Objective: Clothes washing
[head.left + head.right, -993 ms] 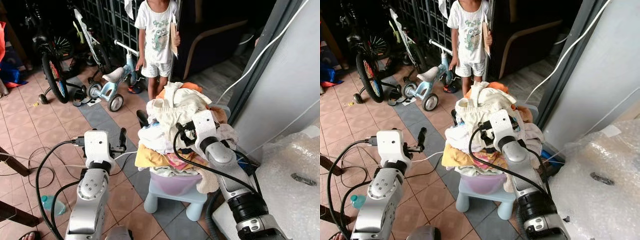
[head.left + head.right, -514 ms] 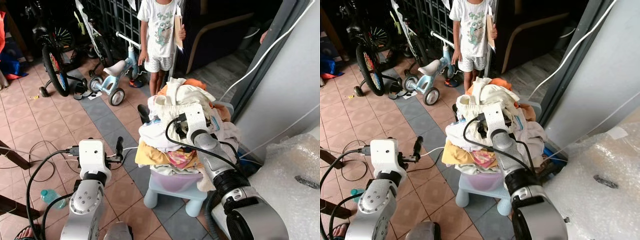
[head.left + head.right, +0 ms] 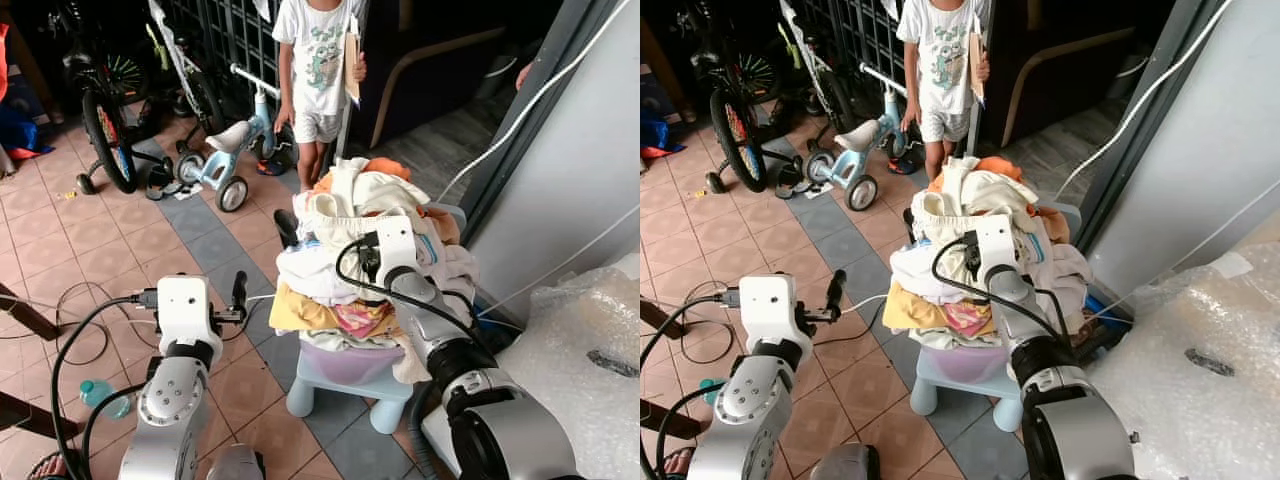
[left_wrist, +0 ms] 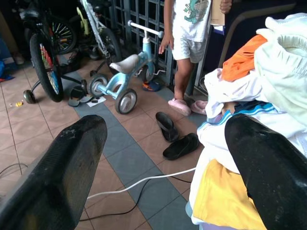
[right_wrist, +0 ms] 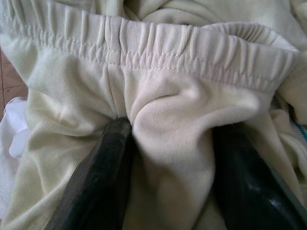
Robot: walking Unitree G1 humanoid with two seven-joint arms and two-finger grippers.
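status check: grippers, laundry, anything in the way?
Right gripper pinching cream garment on laundry pile. Left gripper open, beside pile. Person standing behind pile; cable on floor.

Cream garment (image 5: 163, 110), orange cloth (image 4: 240, 57), pale blue stool (image 3: 345, 385), terracotta floor tiles (image 3: 60, 245).

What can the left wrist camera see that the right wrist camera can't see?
The left wrist view looks past its open fingers at the tiled floor, a blue tricycle, a bicycle, black sandals, a white cable and a person's legs.

The right wrist view shows its fingers pinching a fold of cream garment below the gathered waistband.

Both show black fingers and laundry from the pile.
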